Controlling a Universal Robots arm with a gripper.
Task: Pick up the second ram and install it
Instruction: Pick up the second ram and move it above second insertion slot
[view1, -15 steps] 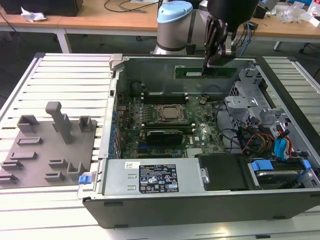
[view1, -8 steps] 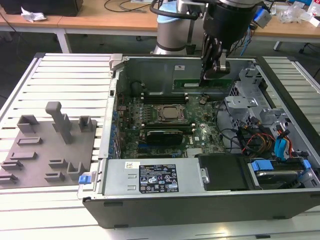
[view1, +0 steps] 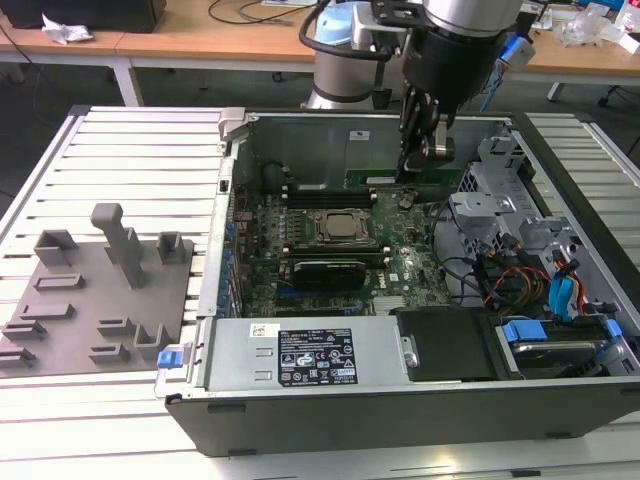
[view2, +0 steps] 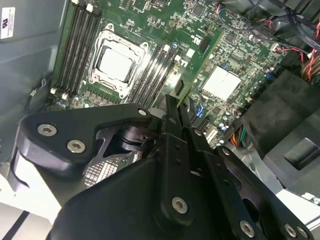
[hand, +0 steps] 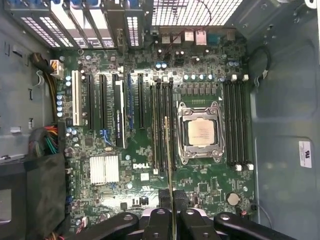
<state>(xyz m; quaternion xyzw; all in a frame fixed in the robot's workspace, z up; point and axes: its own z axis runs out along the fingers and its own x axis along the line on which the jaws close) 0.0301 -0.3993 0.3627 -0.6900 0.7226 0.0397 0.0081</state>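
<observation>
Exterior view: a slatted metal table (view1: 140, 150) carried an open computer case (view1: 400, 420) lying with its inside facing up; the robot arm (view1: 460, 40) reached down into the far part of the case, and the gripper (view1: 415, 165) hung above the far edge of the green motherboard (view1: 400, 270); on the exterior view's left, apart from the case, a grey plastic fixture (view1: 90, 300) with an upright post (view1: 120, 240) sat on the table; the square silver processor (view1: 340, 228) lay in its socket near the middle of the board.

The first wrist view looked straight down on the motherboard (hand: 145, 165), which the exterior view did not; it showed long expansion slots (hand: 102, 107), a ribbed silver heat sink (hand: 104, 169), the processor (hand: 201, 132) and black memory slots (hand: 160, 125) just beside its socket; the gripper (hand: 172, 197) was closed narrowly on the second ram (hand: 169, 155), seen edge-on as a thin line running along those memory slots, between the expansion slots and the processor.

The second wrist view looked from the side, past the black fingers (view2: 170, 120); here the second ram (view2: 200, 65) showed its flat green face with a black chip, pinched near its middle in the gripper (view2: 179, 107) and stretching out over the board near the processor (view2: 116, 64); whether its lower edge touched a slot could not be told.
</observation>
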